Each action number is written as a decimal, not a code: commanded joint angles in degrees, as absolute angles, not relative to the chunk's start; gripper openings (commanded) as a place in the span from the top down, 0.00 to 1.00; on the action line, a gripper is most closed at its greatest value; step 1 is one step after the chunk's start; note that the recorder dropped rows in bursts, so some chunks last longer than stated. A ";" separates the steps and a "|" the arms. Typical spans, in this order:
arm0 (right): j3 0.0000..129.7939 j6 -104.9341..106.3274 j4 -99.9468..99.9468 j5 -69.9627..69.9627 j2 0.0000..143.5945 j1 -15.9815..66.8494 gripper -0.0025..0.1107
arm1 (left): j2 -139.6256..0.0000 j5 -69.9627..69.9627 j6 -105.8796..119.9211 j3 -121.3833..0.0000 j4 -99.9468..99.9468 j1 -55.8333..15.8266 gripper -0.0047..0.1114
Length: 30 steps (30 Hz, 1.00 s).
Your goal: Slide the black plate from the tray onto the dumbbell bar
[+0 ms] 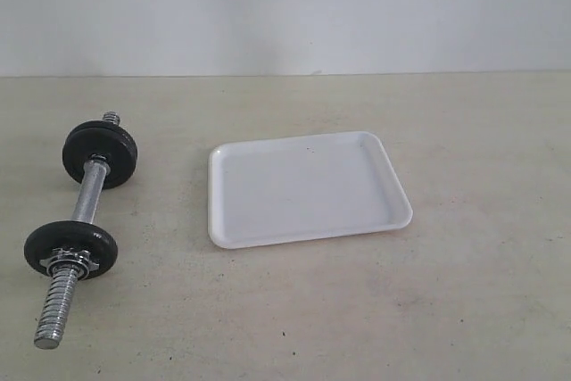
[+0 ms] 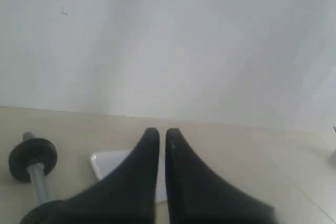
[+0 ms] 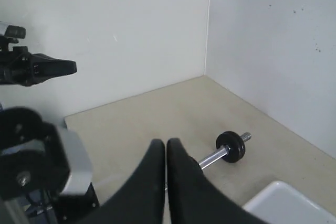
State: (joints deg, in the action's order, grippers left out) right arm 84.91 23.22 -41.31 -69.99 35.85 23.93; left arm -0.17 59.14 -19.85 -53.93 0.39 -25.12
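The dumbbell bar (image 1: pixel 86 202) lies on the table at the left, its threaded end toward the front. Two black plates sit on it: one near the far end (image 1: pixel 100 154), one nearer the front (image 1: pixel 71 250) with the star collar nut (image 1: pixel 70 263) against it. The white tray (image 1: pixel 308 186) holds nothing. Neither gripper shows in the exterior view. In its wrist view my left gripper (image 2: pixel 162 134) is shut and empty, high above the tray (image 2: pixel 110 163) and a plate (image 2: pixel 33 159). My right gripper (image 3: pixel 166 144) is also shut and empty, above the bar (image 3: pixel 212 158).
A pale wall runs along the table's far edge. The right wrist view shows a wall corner behind the dumbbell, the tray's corner (image 3: pixel 286 203), and the other arm's body (image 3: pixel 31 156) beside the gripper.
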 commanded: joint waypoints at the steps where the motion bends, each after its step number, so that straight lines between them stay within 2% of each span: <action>1: 76.81 22.52 -41.52 -69.96 26.67 23.97 0.98 | 0.00 61.68 -13.84 -52.45 7.54 -25.21 0.92; 12: 62.76 23.63 -41.41 -69.96 11.11 23.97 0.98 | 0.00 57.37 -12.48 -42.28 9.73 -25.21 0.92; 21: 50.33 23.88 -41.77 -69.55 3.15 23.97 0.98 | 0.00 40.02 -1.70 -28.42 28.85 -25.21 0.92; 30: 39.94 23.88 -41.95 -59.03 1.81 23.97 0.98 | 0.00 22.66 7.79 -12.59 43.88 -25.21 0.92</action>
